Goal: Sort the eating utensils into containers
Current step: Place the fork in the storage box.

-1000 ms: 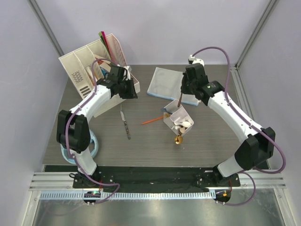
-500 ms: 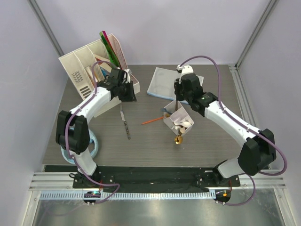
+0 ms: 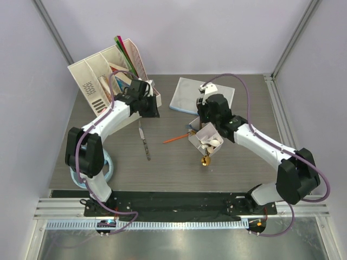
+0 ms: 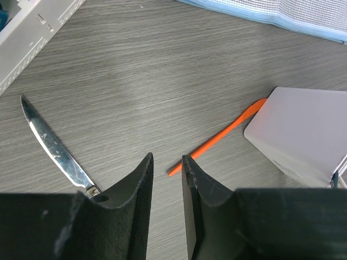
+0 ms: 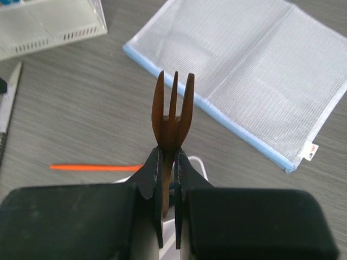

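My right gripper (image 5: pixel 168 157) is shut on a brown wooden fork (image 5: pixel 173 111), tines pointing up. It hovers over the far edge of the small white container (image 3: pixel 196 138), which holds white spoons (image 3: pixel 212 144). A gold spoon (image 3: pixel 205 161) lies just in front of the container. An orange-handled utensil (image 3: pixel 176 139) lies to its left, and a silver knife (image 3: pixel 144 142) further left. My left gripper (image 4: pixel 167 157) is open with nothing between its fingers, above the table between the knife (image 4: pixel 54 151) and the orange utensil (image 4: pixel 222 138).
A white desk organizer (image 3: pixel 103 76) with folders stands at the back left, close behind my left gripper (image 3: pixel 147 105). A blue-edged mesh pouch (image 3: pixel 190 95) lies flat at the back centre. A blue ring (image 3: pixel 108 168) sits by the left arm's base.
The right gripper has carried the wooden fork from over the mesh pouch towards me, to above the container. The left arm has hardly moved.
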Robot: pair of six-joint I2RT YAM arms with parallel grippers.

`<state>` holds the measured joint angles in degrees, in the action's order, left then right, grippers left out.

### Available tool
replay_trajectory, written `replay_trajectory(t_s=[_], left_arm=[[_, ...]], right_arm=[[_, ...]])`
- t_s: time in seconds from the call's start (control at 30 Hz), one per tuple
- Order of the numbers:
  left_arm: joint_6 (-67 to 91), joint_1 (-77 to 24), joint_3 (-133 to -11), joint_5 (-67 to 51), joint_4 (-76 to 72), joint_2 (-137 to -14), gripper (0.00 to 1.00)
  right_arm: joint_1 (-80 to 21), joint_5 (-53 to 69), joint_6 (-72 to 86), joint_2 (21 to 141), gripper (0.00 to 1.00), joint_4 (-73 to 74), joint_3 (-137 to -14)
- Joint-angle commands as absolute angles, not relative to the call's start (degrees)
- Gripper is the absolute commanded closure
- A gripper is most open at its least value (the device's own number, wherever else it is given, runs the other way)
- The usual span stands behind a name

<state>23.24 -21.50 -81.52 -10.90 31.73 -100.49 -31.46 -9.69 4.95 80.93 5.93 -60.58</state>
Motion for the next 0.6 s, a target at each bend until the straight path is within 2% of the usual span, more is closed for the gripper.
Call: replay_trajectory(t_s=[0.0, 0.13, 0.57], left_arm=[[21.7, -22.3, -81.7, -10.5, 30.9, -100.1, 0.72], [21.2, -23.3, -82.3, -10.0, 30.9, -100.5, 0.72], [20.5, -24.1, -84.7, -9.7, 32.1, -102.0, 0.72]], right_arm=[[-32.5, -9.1, 1.5, 80.2, 0.99, -4.1, -56.8], [-33.0, -8.3, 0.8, 78.1, 0.99, -9.4, -52.6], [-33.2, -5.1, 3.9, 73.9, 0.99, -11.3, -44.3]])
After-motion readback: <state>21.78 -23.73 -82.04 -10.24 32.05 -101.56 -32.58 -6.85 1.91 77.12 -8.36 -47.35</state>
